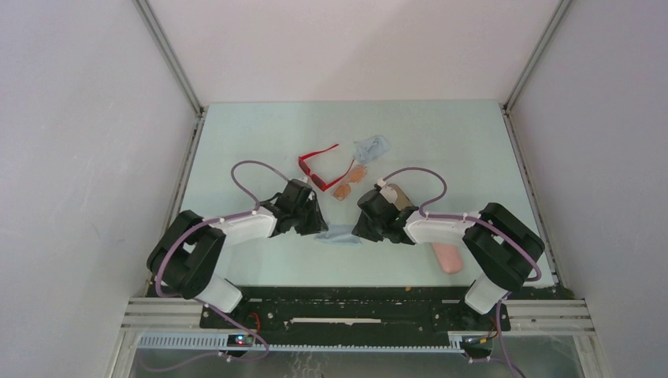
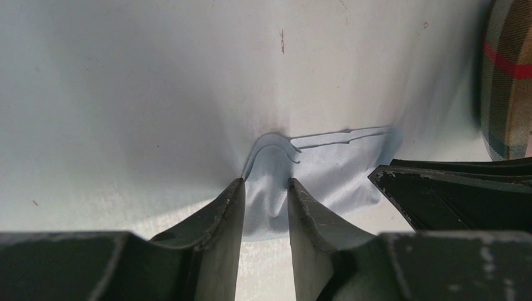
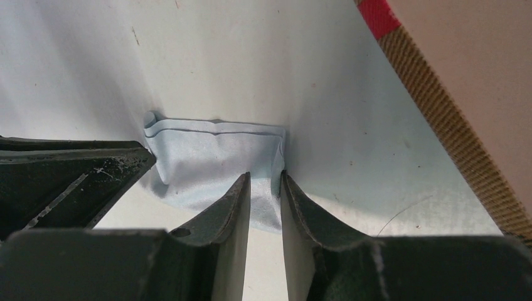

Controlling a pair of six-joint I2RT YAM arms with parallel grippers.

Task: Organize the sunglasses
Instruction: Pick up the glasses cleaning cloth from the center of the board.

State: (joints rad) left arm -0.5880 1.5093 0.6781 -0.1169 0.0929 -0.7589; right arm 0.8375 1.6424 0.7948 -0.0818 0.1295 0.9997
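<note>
The red-framed sunglasses (image 1: 315,165) lie open at mid-table, and the slim pair with orange lenses (image 1: 350,183) lies just right of them. Neither pair is held. Both grippers are down on a folded pale blue cloth (image 1: 339,235) nearer the front. My left gripper (image 1: 321,227) (image 2: 266,182) straddles the cloth's (image 2: 326,166) left end, jaws narrowly apart with fabric puckered between the tips. My right gripper (image 1: 364,231) (image 3: 265,175) straddles the right end of the cloth (image 3: 207,157) in the same way, a gap still between its fingers.
A second pale blue cloth (image 1: 370,147) lies crumpled behind the sunglasses. A plaid case (image 1: 400,194) (image 2: 508,75) (image 3: 452,81) sits close behind the right gripper. A pink case (image 1: 447,257) lies at the front right, under the right arm.
</note>
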